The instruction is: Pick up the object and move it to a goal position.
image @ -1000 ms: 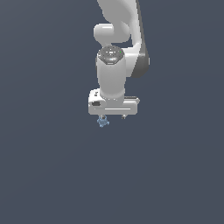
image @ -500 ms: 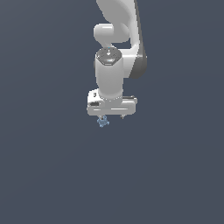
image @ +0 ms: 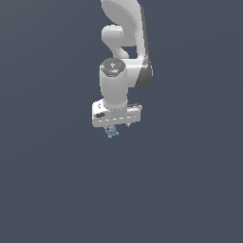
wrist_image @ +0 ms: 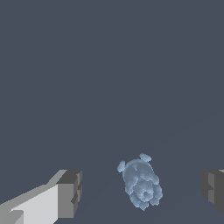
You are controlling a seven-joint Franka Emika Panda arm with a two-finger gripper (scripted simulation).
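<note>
The object (wrist_image: 140, 183) is a tiny light-blue lumpy item with small knobs, lying on the dark grey floor. In the wrist view it sits between my two fingers (wrist_image: 65, 192), nearer the middle of the gap and touching neither one. My gripper (wrist_image: 140, 192) is open wide. In the exterior view the white gripper (image: 116, 126) hangs straight down from the arm, and the object (image: 112, 132) shows just below the hand, mostly in plain view.
Around the arm (image: 124, 47) there is only the flat dark grey floor (image: 190, 190). No other item, container or edge shows in either view.
The hand has turned slightly about its vertical axis and looks narrower in the exterior view. The object has stayed in the same spot under it.
</note>
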